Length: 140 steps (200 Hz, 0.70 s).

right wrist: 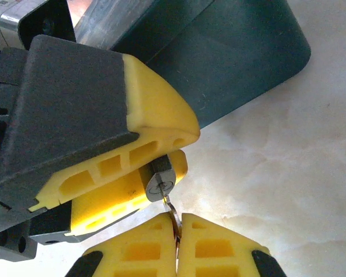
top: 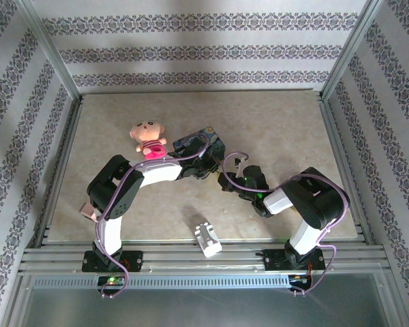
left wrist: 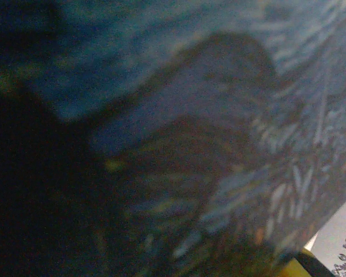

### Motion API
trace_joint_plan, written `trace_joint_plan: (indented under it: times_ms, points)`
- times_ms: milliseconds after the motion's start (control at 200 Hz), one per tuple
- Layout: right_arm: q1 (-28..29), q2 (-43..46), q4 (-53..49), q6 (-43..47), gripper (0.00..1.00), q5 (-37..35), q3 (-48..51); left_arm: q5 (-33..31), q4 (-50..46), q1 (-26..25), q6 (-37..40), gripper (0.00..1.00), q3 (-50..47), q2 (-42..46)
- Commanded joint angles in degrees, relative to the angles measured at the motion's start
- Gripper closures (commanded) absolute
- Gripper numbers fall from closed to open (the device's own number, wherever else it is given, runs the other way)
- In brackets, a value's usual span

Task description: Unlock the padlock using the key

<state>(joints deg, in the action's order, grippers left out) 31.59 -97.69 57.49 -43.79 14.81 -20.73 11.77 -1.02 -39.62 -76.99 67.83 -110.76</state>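
In the right wrist view the small grey padlock (right wrist: 161, 183) is clamped between the yellow fingers (right wrist: 155, 124) of my left gripper (right wrist: 187, 149), with its keyhole face towards the camera. My right gripper (right wrist: 177, 222) is shut on the thin silvery key (right wrist: 172, 214). The key's tip sits at the keyhole and its shaft looks slightly bent. From above, both grippers meet mid-table, the left gripper (top: 215, 169) just left of the right gripper (top: 226, 180); padlock and key are too small to make out there.
The blue painted tin (top: 198, 141) lies right behind the left wrist and looms blurred in the left wrist view (left wrist: 230, 115). A pink plush doll (top: 148, 138) sits to its left. A white plastic block (top: 206, 238) lies near the front edge.
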Motion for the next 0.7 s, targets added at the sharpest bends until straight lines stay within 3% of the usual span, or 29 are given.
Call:
trace_joint_plan:
  times_ms: [0,695]
  points:
    - [-0.76,-0.4,4.91,-0.75,1.0,1.8,-2.16,8.77,0.51,-1.25,-2.37,1.0,-0.86,-0.61]
    - [-2.59,0.13,0.13,-0.73,1.0,5.58,-5.69,10.21,0.88,-1.52,-2.46,1.0,-0.42,-0.77]
